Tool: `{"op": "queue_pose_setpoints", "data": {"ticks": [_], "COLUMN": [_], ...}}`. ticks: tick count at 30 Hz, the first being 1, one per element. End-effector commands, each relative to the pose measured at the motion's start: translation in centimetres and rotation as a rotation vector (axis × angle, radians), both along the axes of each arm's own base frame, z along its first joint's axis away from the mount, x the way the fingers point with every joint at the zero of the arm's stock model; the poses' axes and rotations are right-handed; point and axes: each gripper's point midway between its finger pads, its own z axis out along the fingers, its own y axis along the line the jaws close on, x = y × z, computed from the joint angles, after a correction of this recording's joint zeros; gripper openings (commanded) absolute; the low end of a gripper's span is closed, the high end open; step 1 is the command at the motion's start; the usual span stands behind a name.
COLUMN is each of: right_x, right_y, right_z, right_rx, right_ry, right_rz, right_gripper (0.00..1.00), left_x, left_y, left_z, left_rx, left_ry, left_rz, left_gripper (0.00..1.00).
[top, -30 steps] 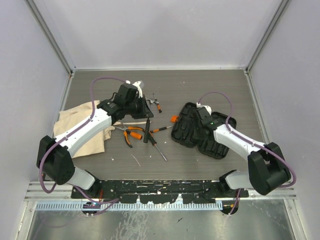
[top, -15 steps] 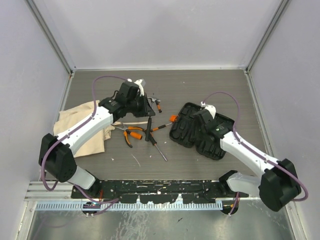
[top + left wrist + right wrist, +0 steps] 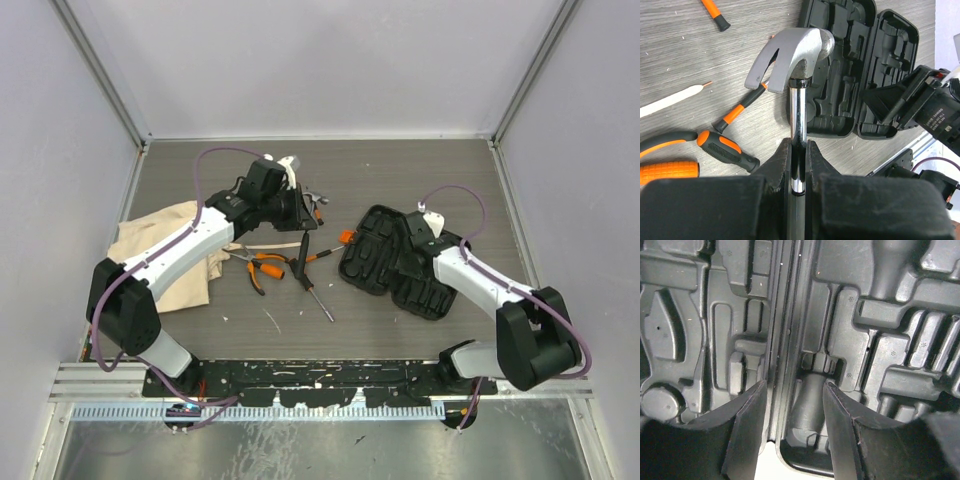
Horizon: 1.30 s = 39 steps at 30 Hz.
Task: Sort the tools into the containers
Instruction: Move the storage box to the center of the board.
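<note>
Over the open tool case (image 3: pixel 705 315), my right end effector (image 3: pixel 793 389) has spread its jaws well apart within the last second and holds nothing; I judge the case released, ready for loading. Left of it, my left end effector (image 3: pixel 799 150) stays clamped on the hammer (image 3: pixel 795 45) shaft, above the counter (image 3: pixel 680 60), where the pliers (image 3: pixel 264 268) lie unsorted.

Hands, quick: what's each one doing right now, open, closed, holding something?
Left hand: closed on the hammer, gripping its steel shaft.
Right hand: open, empty, above the open tool case.
</note>
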Motion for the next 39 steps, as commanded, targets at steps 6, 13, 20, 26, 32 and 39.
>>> {"op": "queue_pose_setpoints", "data": {"ticks": [6,13,20,26,32,39], "right_x": [3.7,4.0,2.5,1.5,1.6,2.3], "right_y": [0.0,0.8,0.5,-0.5,1.8,5.2], "right_z": [0.8,-0.9,-1.9,-1.1,-0.7,-0.3], "right_rx": [0.046,0.06,0.03,-0.043,0.033,0.045], "right_ry": [-0.097,-0.05,0.008,0.034,0.018,0.003], "right_rz": [-0.086,-0.063,0.001,0.081,0.2,0.266], "right_gripper": [0.54,0.51,0.31,0.25,0.25,0.25], "left_x": [-0.1,-0.3,-0.3,-0.1,0.0,-0.2], "left_y": [-0.8,-0.8,-0.6,-0.3,0.3,0.9], "left_z": [3.1,3.1,2.8,2.8,2.5,2.5], "left_rx": [-0.072,-0.075,-0.069,-0.048,-0.022,-0.012], "left_ry": [-0.091,-0.092,-0.09,-0.102,-0.107,-0.113], "left_rz": [-0.044,-0.047,-0.042,-0.034,-0.026,-0.007], "left_gripper": [0.0,0.0,0.0,0.0,0.0,0.0]}}
